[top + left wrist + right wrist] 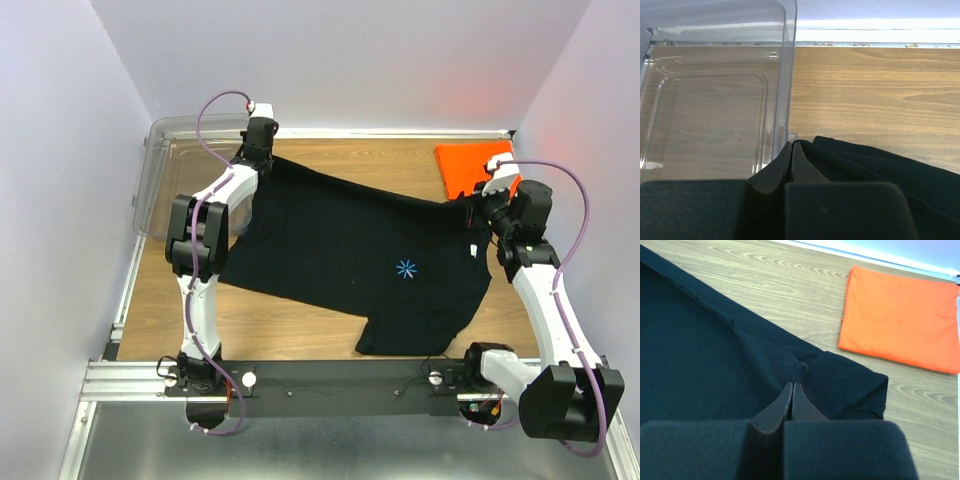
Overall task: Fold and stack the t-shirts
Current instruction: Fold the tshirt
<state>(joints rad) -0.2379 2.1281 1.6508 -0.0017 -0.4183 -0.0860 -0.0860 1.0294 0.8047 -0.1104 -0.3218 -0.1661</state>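
Black t-shirt (340, 255): we see plain black cloth all over.
Logo (406, 268): we make out a small bright blue starburst on that black.
Orange t-shirt (470, 168): we see one even, bright orange.
Bin (165, 165): clear plastic; we see the wood colour through it.
Table (300, 325): we note mid-brown wood with darker grain lines.
Left arm (200, 310), right arm (545, 300): white links, black joints.
Cables (215, 110): we see purple.
Left gripper (791, 150), right gripper (792, 390): we see matte black.
Walls (350, 60): pale lilac-white.
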